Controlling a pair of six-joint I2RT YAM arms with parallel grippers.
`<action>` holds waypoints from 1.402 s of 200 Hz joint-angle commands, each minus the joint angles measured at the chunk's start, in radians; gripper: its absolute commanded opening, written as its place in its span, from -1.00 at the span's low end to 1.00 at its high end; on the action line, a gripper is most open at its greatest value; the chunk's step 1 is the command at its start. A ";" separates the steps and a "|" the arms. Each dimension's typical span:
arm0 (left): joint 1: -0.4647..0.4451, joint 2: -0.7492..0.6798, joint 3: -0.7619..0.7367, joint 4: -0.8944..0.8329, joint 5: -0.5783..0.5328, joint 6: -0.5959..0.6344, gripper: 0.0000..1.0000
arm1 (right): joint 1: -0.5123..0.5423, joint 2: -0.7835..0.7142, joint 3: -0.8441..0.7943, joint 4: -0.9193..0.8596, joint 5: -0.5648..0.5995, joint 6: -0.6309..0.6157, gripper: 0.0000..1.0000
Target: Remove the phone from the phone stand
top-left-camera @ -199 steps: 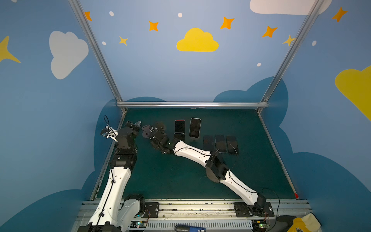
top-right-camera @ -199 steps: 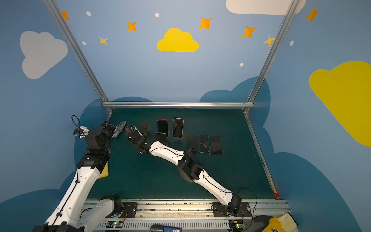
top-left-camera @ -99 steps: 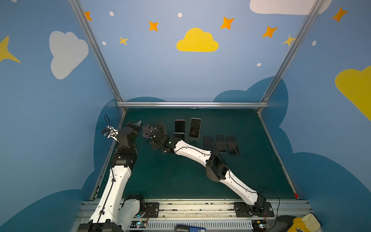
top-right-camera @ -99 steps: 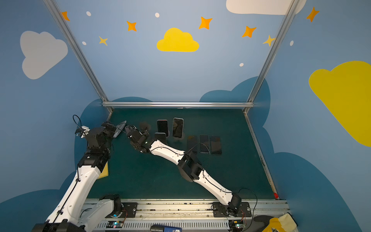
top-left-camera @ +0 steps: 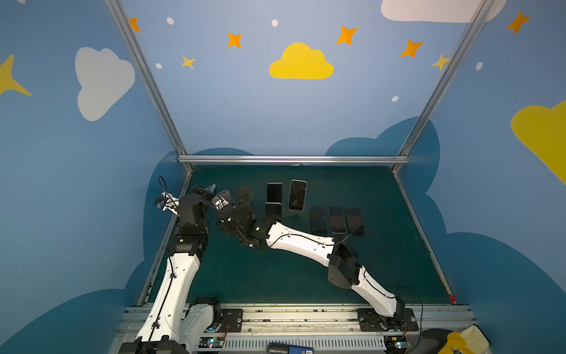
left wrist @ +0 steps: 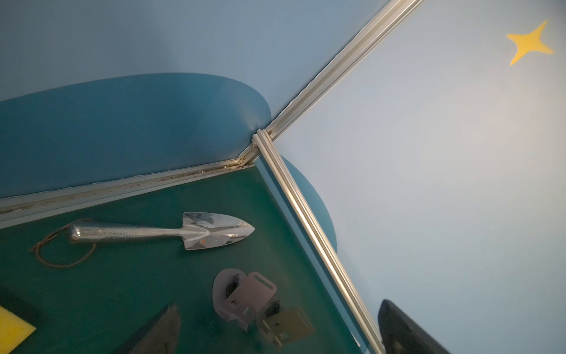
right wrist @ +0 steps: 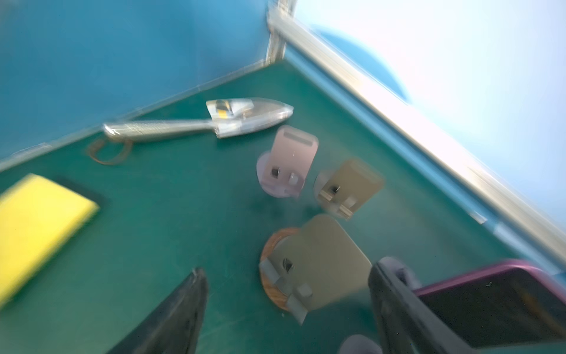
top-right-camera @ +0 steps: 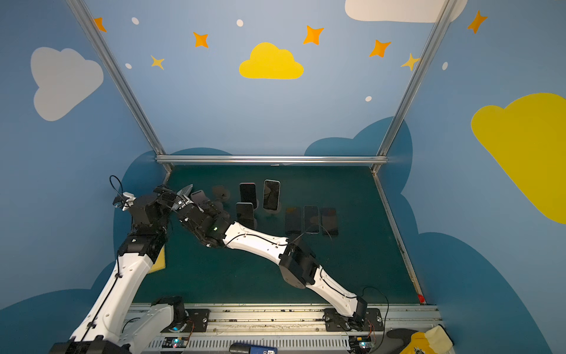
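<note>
R claw (right wrist: 288,269) part-open, empty, w/ purple-edged dark-screen phone (right wrist: 496,306) propped upright just outside its jaws, prob. lining up a side grip; L claw (left wrist: 278,306) wide open, empty, parked clear.

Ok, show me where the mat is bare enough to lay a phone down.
Bare mat between the right arm and the front rail, and from the three flat phones to the right side rail. Crowded: the far left corner, with empty stands, trowel and sponge.
</note>
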 commanded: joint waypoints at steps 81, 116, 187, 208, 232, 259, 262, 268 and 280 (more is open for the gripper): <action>-0.007 -0.002 0.008 0.015 0.131 0.003 0.99 | 0.025 -0.442 -0.486 0.221 0.234 -0.001 0.66; -0.058 0.042 0.048 0.019 0.298 0.046 0.99 | 0.017 -0.657 -0.746 0.238 0.320 0.115 0.67; -0.194 0.072 0.083 0.024 0.393 0.122 0.99 | -0.054 -0.875 -1.034 0.065 0.346 0.479 0.73; -0.210 0.088 0.084 0.020 0.393 0.112 0.99 | -0.054 -0.858 -1.032 0.021 0.310 0.584 0.83; -0.202 0.097 0.093 0.003 0.384 0.110 0.99 | -0.061 -0.787 -0.988 0.012 0.246 0.668 0.86; -0.188 0.087 0.086 0.006 0.369 0.103 0.99 | -0.070 -0.680 -0.860 -0.087 0.176 0.776 0.86; -0.186 0.085 0.087 0.008 0.369 0.101 0.99 | -0.071 -0.668 -0.848 -0.095 0.169 0.786 0.86; -0.181 0.081 0.087 0.008 0.369 0.099 0.99 | -0.075 -0.648 -0.823 -0.106 0.155 0.800 0.86; -0.175 0.075 0.084 0.008 0.366 0.097 0.99 | -0.080 -0.611 -0.778 -0.130 0.125 0.839 0.86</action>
